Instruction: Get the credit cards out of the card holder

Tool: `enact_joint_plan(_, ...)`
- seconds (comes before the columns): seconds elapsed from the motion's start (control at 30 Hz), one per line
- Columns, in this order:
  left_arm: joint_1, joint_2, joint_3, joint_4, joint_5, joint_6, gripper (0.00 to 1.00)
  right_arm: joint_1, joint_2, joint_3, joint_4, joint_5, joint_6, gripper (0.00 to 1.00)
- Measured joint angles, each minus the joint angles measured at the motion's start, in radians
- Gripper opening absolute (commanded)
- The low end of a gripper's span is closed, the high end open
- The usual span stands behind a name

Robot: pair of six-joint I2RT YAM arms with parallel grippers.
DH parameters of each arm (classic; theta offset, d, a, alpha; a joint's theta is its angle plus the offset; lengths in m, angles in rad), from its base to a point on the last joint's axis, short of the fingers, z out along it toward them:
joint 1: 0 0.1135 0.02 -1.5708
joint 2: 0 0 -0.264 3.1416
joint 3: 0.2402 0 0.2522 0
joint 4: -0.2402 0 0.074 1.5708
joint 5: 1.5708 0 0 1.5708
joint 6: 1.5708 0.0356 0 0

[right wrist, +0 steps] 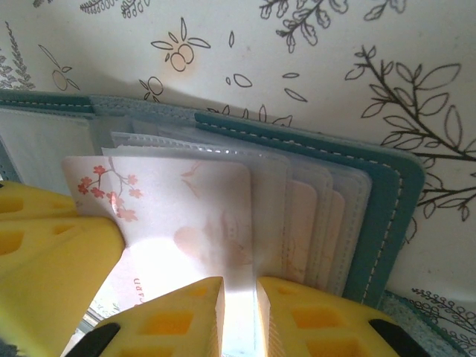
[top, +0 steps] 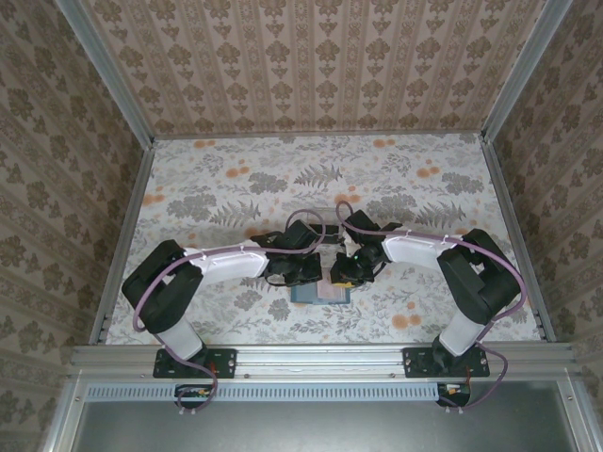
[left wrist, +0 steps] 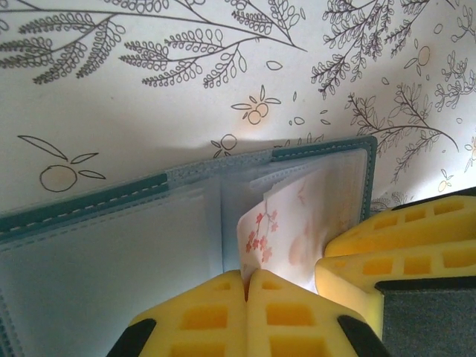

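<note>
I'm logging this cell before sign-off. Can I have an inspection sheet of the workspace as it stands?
Surface: table under a floral cover, lying flat.
Job's things: wallet lies open; blossom-print card sticks partway out of a sleeve; more cards sit in sleeves.
Clutter: greyish piece beyond the grippers, too small to identify.
Grippers: left gripper shut at the blossom-print card's corner; right gripper has a narrow gap at that card's edge, grip unclear.
Cables: purple cables run along both arms, away from the wallet.
Surroundings: wallpapered walls on three sides; metal rail at the near edge.
</note>
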Motion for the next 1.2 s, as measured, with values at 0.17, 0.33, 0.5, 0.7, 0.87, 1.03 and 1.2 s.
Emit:
enact_joint_plan(0.17,0.002,-0.011,0.016,-0.055,-0.011,0.029,0.02,0.000,0.000,0.003,-0.004,0.001,-0.010,0.23)
enact_joint_plan(0.33,0.007,-0.011,0.047,-0.119,-0.021,0.064,0.01,0.003,-0.001,0.005,-0.009,0.008,-0.010,0.24)
enact_joint_plan(0.5,0.007,-0.011,0.071,-0.180,-0.043,0.090,0.01,0.003,-0.001,0.008,-0.015,0.015,-0.013,0.24)
enact_joint_plan(0.7,0.007,-0.011,0.112,-0.252,-0.069,0.119,0.00,0.003,-0.001,0.012,-0.026,0.019,-0.013,0.24)
enact_joint_plan(0.87,0.008,-0.011,0.126,-0.287,-0.084,0.134,0.00,0.003,-0.001,0.013,-0.027,0.020,-0.014,0.24)
enact_joint_plan(1.03,0.008,-0.011,0.126,-0.307,-0.089,0.140,0.00,0.003,-0.001,0.013,-0.029,0.023,-0.013,0.24)
enact_joint_plan(1.2,0.008,-0.011,0.126,-0.309,-0.093,0.140,0.00,0.003,-0.001,0.013,-0.029,0.023,-0.013,0.24)
